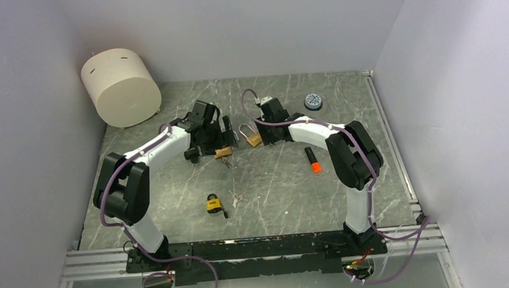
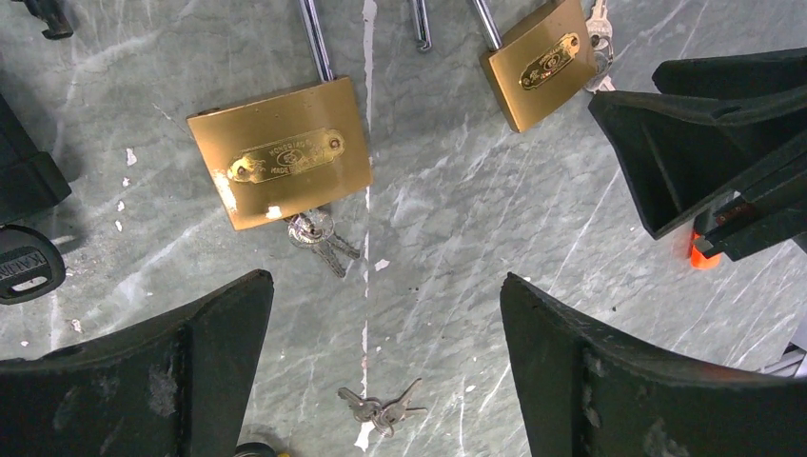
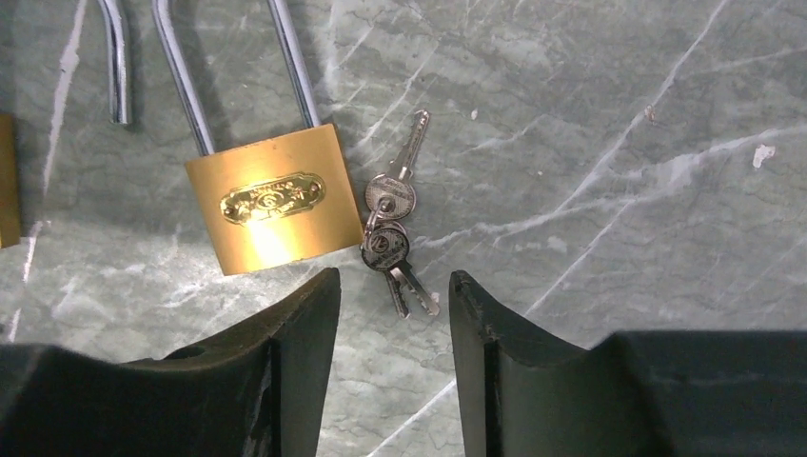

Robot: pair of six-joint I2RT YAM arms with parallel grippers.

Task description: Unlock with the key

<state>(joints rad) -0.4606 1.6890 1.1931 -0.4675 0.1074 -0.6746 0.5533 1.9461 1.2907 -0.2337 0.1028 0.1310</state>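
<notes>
Seen from above, two robot arms extend over a grey marbled worktop (image 1: 288,195) toward two brass padlocks lying flat near its middle. The left gripper (image 2: 383,290) hangs over the left padlock (image 2: 281,152) with its jaws spread wide and nothing between them. The left keys (image 2: 319,238) sit against the bottom edge of that lock's body; whether one is in the keyhole cannot be told. The right gripper (image 3: 392,286) is just beside the right padlock (image 3: 271,200), its jaws parted to a moderate gap and holding nothing. The right keys (image 3: 390,228) (a small bunch on one ring) lie on the worktop just beside that lock's body, their tips showing in the gap between the jaws. Both legs of the right padlock's shackle enter its body. Nearer the arm bases lie a small black-and-yellow padlock (image 1: 213,204) and loose keys (image 2: 381,409). An orange marker (image 1: 314,162) lies to the right, and a white roll (image 1: 120,87) stands in the far left corner.
</notes>
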